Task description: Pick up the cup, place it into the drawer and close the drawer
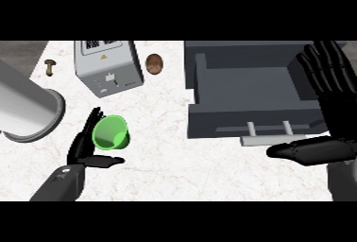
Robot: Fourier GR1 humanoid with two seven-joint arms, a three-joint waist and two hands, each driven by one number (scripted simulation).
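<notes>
A green cup (111, 132) stands upright on the white counter, its mouth facing the view, left of centre. My left hand (86, 150) is right against it, fingers straight up along its left side and thumb below it, not curled round it. The dark grey drawer (209, 101) stands pulled open at the upper right, its inside bare, its light handle (268, 138) at the front. My right hand (327, 94) is open at the right edge, fingers reaching up over the drawer's right wall and thumb pointing left below the handle.
A large grey cylinder (28, 111) lies at the left edge. A grey box-shaped appliance (108, 66) stands at the back, with a brown round object (154, 64) to its right and a small mushroom (50, 67) to its left.
</notes>
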